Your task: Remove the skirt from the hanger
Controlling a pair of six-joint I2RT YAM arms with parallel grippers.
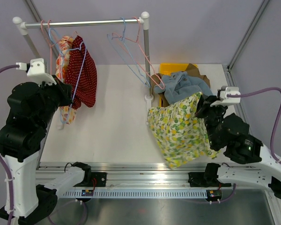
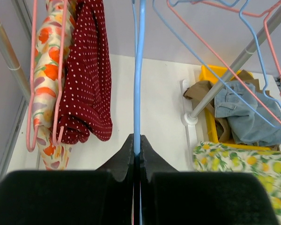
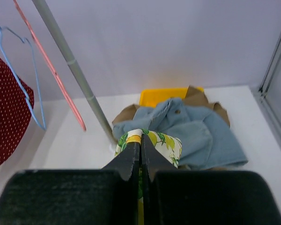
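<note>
The skirt [image 1: 178, 131] is white with yellow lemons and green leaves. It hangs free of any hanger from my right gripper [image 1: 202, 107], which is shut on its top edge [image 3: 166, 143] right of the rack. It also shows in the left wrist view [image 2: 239, 164]. My left gripper [image 2: 137, 145] is shut on the thin wire of a blue hanger [image 2: 139, 70] at the rack's left end [image 1: 79, 70]. My right gripper's jaws [image 3: 140, 140] pinch a fold of the lemon cloth.
A dark red dotted garment [image 1: 82, 75] and an orange floral one [image 1: 64, 54] hang on the rail [image 1: 84, 23] by a pink hanger [image 2: 33, 70]. Empty blue and pink hangers [image 1: 131, 51] hang near the right post [image 1: 146, 56]. A yellow bin [image 1: 171, 69] holds denim [image 1: 182, 84] and brown clothes.
</note>
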